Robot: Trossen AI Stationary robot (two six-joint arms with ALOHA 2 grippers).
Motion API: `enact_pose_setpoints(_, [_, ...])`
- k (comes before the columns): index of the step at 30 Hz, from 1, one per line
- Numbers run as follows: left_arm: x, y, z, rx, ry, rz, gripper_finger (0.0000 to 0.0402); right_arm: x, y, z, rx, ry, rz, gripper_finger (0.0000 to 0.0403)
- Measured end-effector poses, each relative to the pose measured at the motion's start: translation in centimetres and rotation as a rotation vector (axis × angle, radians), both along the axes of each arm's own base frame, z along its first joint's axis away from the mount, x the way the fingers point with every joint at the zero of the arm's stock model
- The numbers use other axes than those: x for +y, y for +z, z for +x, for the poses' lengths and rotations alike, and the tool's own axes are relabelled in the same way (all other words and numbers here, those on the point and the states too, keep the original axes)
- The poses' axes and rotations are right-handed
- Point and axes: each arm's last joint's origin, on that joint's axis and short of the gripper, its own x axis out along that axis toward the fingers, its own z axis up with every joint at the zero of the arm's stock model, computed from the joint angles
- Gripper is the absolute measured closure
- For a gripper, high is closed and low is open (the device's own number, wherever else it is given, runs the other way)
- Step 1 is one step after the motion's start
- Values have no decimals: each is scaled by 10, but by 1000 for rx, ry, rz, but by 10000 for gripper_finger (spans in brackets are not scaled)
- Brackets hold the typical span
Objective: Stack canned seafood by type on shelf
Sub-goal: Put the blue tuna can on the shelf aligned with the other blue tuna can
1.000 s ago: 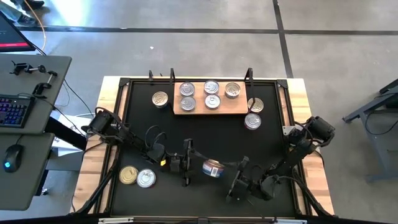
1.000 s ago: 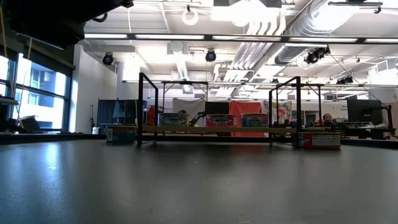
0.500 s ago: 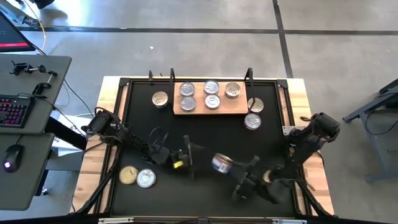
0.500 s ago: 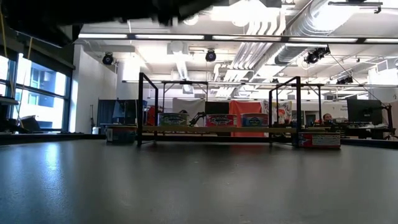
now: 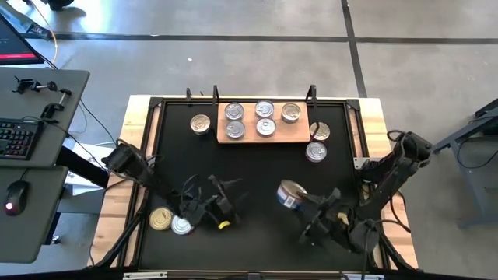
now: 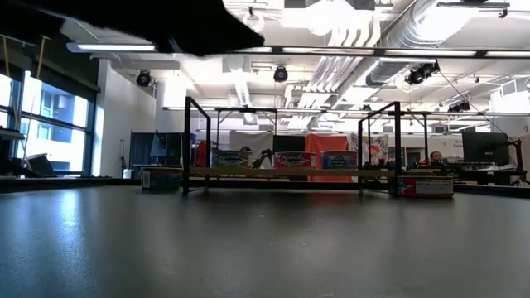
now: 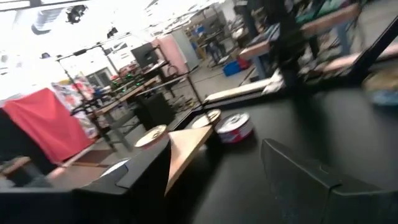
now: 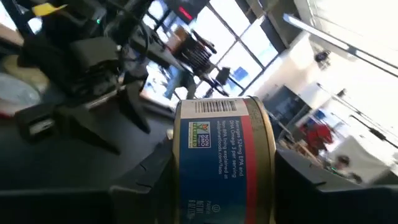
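Near the table's front edge: handover complete, tin now with right pincer (image 5: pixel 299 204).
Left pincer (image 5: pixel 204 208), jaws wide, has withdrawn toward two front-left tins (image 5: pixel 172 222); held tin (image 5: pixel 289 194) next goes to the shelf (image 5: pixel 299 134).

A dark blurred arm (image 6: pixel 166 25), perhaps the left, is cut off at the low view's top edge.

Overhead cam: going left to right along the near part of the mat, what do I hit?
Gold-lidded can → silver-lidded can → left gripper, open → can held in the right gripper.
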Motion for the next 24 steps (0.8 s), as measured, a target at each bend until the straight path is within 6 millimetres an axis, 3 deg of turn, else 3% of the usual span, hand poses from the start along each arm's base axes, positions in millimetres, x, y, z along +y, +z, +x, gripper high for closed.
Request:
enact_pose_setpoints(3, [-11,10,-9,-43,-44,-42,159,-13,-4,19,-7,251,59,227])
enact_pose_setpoints(5, [-18,18,-16,-60,-73,-55,159,-30,-14,39,64,496,222,227])
enact_pose_setpoints(7, [-22,25,-23,-77,-95,-69,159,-52,-26,56,155,558,367,227])
enact_pose_setpoints(10, [-27,33,-35,-90,-104,-85,159,-92,-40,68,243,254,314,227])
enact_pose_setpoints(14, [-30,35,-47,-86,-81,-90,159,-144,-51,66,381,-105,216,227])
enact_pose_setpoints(20, [-26,29,-50,-91,-63,-112,159,-212,-84,67,614,-449,159,227])
enact_pose_setpoints(24, [-23,26,-50,-96,-55,-125,159,-245,-108,77,736,-554,111,227])
